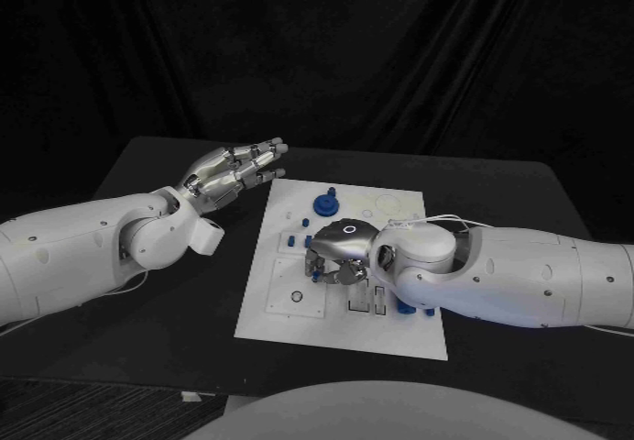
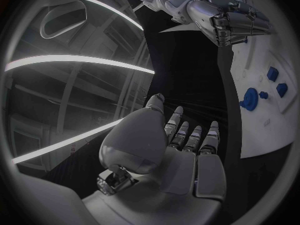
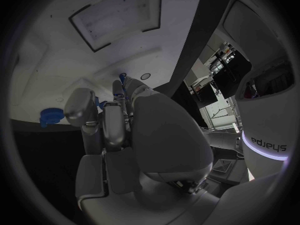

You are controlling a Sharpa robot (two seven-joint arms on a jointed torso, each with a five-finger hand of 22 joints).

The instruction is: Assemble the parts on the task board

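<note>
Head view first: the flat white task board (image 1: 397, 335) lies mid-table on the black table (image 1: 529, 197), with bare table all round it. The shiny left hand (image 1: 238, 172) floats off the board's edge at ten o'clock, fingers straight and a little apart, holding nothing. The right hand (image 1: 338, 252) sits low over the board's middle, fingers curled down; it grips a small blue part. Left wrist view: a round blue toothed part (image 2: 250, 98) stands on the board. Right wrist view: fingers (image 3: 115, 122) lie close together.
</note>
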